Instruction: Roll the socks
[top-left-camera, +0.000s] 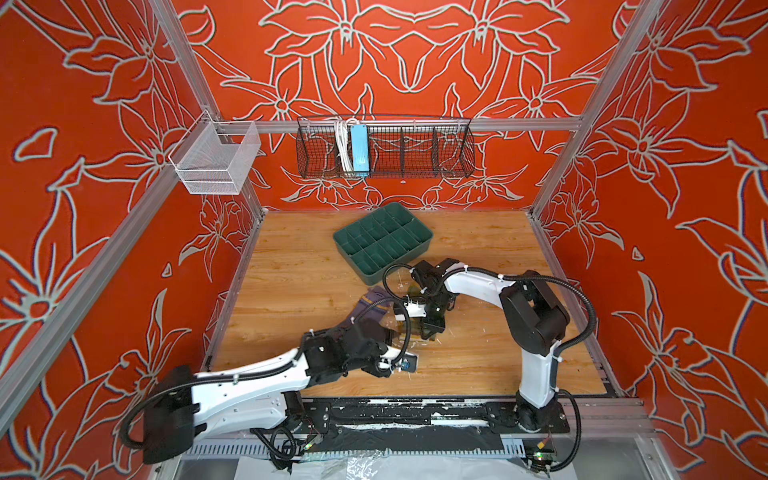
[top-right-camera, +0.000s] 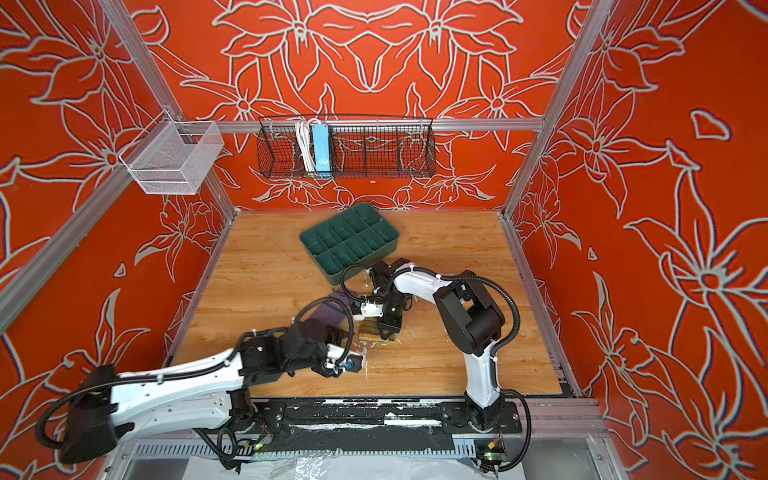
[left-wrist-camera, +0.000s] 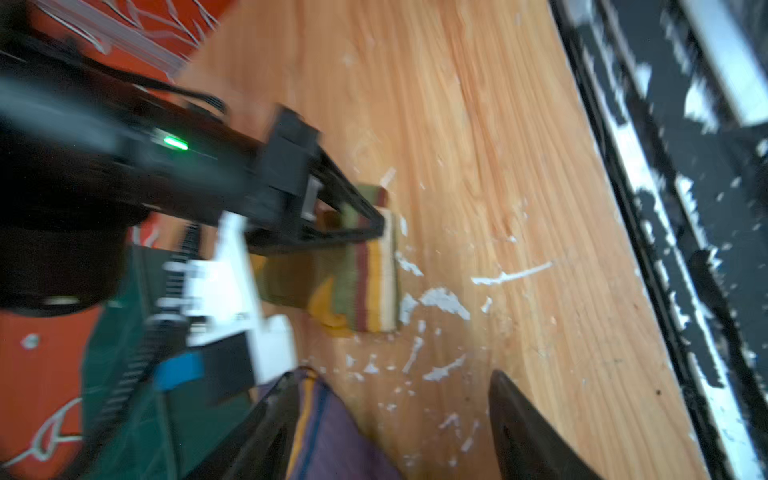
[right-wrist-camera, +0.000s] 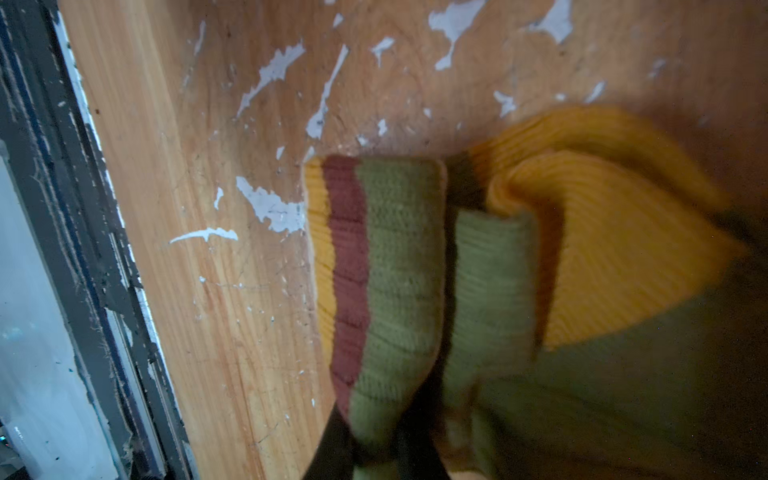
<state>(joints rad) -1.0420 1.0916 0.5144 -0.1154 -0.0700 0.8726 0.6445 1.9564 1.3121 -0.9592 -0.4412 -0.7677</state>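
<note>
The olive green sock (right-wrist-camera: 407, 266), with cream, yellow and brown stripes and an orange heel, lies folded on the wooden table (top-left-camera: 291, 291). My right gripper (right-wrist-camera: 374, 449) is shut on its green part near the stripes; both top views show that gripper (top-left-camera: 432, 332) (top-right-camera: 388, 330) pointing down at the sock (top-right-camera: 370, 332). The purple sock (left-wrist-camera: 332, 436) (top-left-camera: 372, 305) with a yellow stripe lies near one finger (left-wrist-camera: 270, 419) of my left gripper (left-wrist-camera: 399, 374). That gripper is open, with bare wood between its fingers. In a top view the left gripper (top-left-camera: 390, 334) is just left of the green sock.
A green compartment tray (top-left-camera: 399, 262) (top-right-camera: 361, 257) stands behind the socks at mid table. A black wire basket (top-left-camera: 386, 149) hangs on the back rail and a white mesh basket (top-left-camera: 216, 158) on the left side rail. The table's front edge meets a black base rail (top-left-camera: 415, 411).
</note>
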